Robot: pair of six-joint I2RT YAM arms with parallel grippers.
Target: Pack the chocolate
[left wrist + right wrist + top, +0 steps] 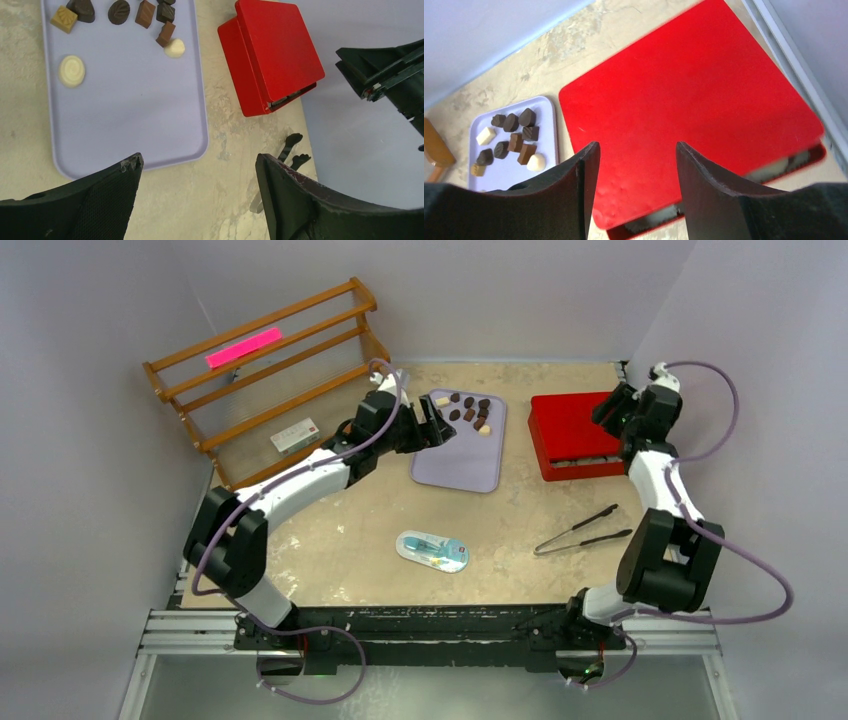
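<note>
**Nothing held right now**

I see the purple tray in the middle, the red box to its right. My left claw hangs over the tray's left edge, fingers apart and empty. My right claw hangs above the box, apart too. The chocolate lies at the tray's far end.

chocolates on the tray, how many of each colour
brown chocolates: 8
cream chocolates: 3
tan chocolate: 1
total: 12
</note>
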